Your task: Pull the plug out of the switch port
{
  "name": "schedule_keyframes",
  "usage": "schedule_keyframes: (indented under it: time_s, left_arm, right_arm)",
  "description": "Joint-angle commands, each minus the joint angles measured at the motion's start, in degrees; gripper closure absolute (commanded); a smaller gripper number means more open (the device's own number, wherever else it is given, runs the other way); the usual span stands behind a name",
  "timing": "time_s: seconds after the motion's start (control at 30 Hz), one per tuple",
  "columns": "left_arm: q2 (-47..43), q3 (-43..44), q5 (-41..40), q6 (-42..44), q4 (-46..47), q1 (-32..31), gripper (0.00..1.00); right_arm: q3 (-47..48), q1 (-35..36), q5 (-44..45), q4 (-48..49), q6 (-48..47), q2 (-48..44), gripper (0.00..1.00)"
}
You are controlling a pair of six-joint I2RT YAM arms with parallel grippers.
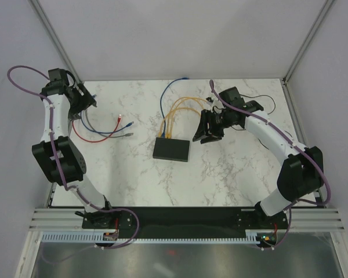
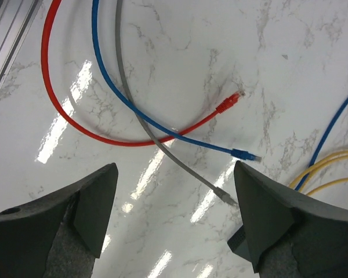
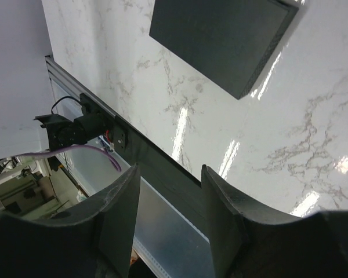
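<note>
Gaping empty, the left gripper (image 2: 174, 174) has red plug (image 2: 229, 103), blue plug (image 2: 243, 154) and grey plug (image 2: 223, 196) beyond its fingertips; right gripper (image 3: 171, 174), open too, faces the plain black switch (image 3: 220, 35).

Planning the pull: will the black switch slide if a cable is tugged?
Probably: the switch is a thin flat box resting on the glossy table, so likely light. Seems too low to tip. The yellow cables loop slackly, so seem floppy.
</note>
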Motion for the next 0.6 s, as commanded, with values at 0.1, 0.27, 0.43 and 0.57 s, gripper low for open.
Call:
schedule_keyframes:
  time_s: [0.1,0.27,0.43,0.57]
  left_arm:
    - [-11.26,-6.64,0.31,-3.64,-0.38,-10.05,0.18]
    - [-17.95,-19.44,12.93,-7.50,7.25,-23.96,0.39]
    - [-20.43,-29.93,18.59,-13.30,17.38,-36.09,0.57]
    - [-16.74,-33.19,20.88,-15.50,19.04,-39.18,0.62]
  right_arm:
    - [11.33,1.73,-1.13,1.04,-0.85,9.33,0.46]
    - [18.81,3.05,-0.78,2.10,-0.77,18.72,0.53]
    - [26.20,3.23,-0.95,4.82,0.11,27.86,0.60]
    - [28.92,3.75,-3.15,7.10,1.69,33.76,0.61]
